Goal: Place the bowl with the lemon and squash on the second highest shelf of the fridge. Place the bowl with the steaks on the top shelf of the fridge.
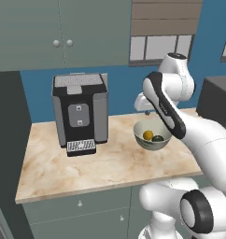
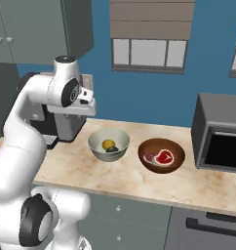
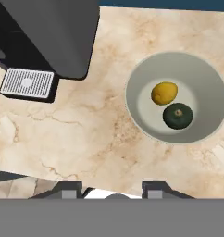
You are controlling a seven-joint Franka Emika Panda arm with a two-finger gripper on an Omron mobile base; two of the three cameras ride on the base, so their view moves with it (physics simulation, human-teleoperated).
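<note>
No readable labels; gripper (image 3: 111,187) seemingly parted, empty, above grey bowl (image 3: 204,78) holding lemon (image 3: 164,92).

I get flat, even light and sharp rendering everywhere; no shadow shows under the coffee machine (image 3: 53,37), left of my gripper (image 3: 114,187).

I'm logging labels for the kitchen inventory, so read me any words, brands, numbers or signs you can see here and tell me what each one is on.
No readable text.
Coffee machine: two small dark square marks on its grey front panel, no letters legible.
Microwave: no visible label.
Grey bowl with lemon and squash: unmarked.
Brown bowl with steaks: unmarked.
</note>
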